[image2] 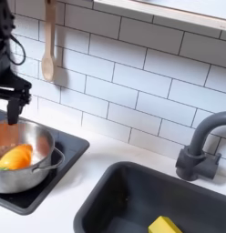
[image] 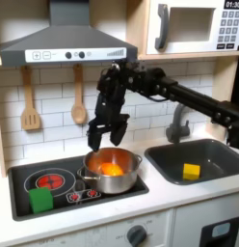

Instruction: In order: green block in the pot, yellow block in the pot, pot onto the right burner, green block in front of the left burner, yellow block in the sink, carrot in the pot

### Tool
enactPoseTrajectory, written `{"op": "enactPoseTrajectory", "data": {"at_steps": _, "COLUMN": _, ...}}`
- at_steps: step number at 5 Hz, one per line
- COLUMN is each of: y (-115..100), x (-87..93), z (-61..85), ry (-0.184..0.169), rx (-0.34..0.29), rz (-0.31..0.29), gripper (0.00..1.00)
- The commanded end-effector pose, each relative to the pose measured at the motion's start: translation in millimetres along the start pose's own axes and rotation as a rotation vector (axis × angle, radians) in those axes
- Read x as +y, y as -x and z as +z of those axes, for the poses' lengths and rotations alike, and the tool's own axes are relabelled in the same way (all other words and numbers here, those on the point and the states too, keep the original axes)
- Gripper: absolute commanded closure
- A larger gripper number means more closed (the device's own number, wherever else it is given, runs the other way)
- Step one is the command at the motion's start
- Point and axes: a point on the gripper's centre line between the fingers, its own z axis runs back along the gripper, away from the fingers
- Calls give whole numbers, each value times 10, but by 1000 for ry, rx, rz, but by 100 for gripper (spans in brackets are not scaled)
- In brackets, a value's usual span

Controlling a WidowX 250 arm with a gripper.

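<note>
The gripper (image: 107,134) hung with its jaws spread and empty above the pot (image: 114,174), the carrot (image: 111,168) already inside, yellow block (image: 192,171) in the sink (image: 225,166).

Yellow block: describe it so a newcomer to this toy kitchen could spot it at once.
Start at the dark sink on the first exterior view's right, below the grey faucet. The yellow block lies on the sink's floor, near its front edge. It is the small yellow cube alone in the sink, unlike the green block on the stovetop or the orange carrot in the pot.
</note>
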Motion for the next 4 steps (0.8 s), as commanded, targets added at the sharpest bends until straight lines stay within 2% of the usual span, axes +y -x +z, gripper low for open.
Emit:
{"op": "enactPoseTrajectory", "data": {"at_steps": 1, "y": 100, "x": 225, "z": -173, "ry": -13, "rx": 53, "rz": 59, "gripper": 0}}
{"op": "enactPoseTrajectory", "data": {"at_steps": 3, "y": 256, "x": 202, "z": -342, "ry": 5, "rx": 114, "rz": 81, "gripper": 0}}
{"op": "enactPoseTrajectory", "data": {"at_steps": 4, "y": 269, "x": 223, "z": -357, "ry": 3, "rx": 111, "rz": 90, "gripper": 0}}
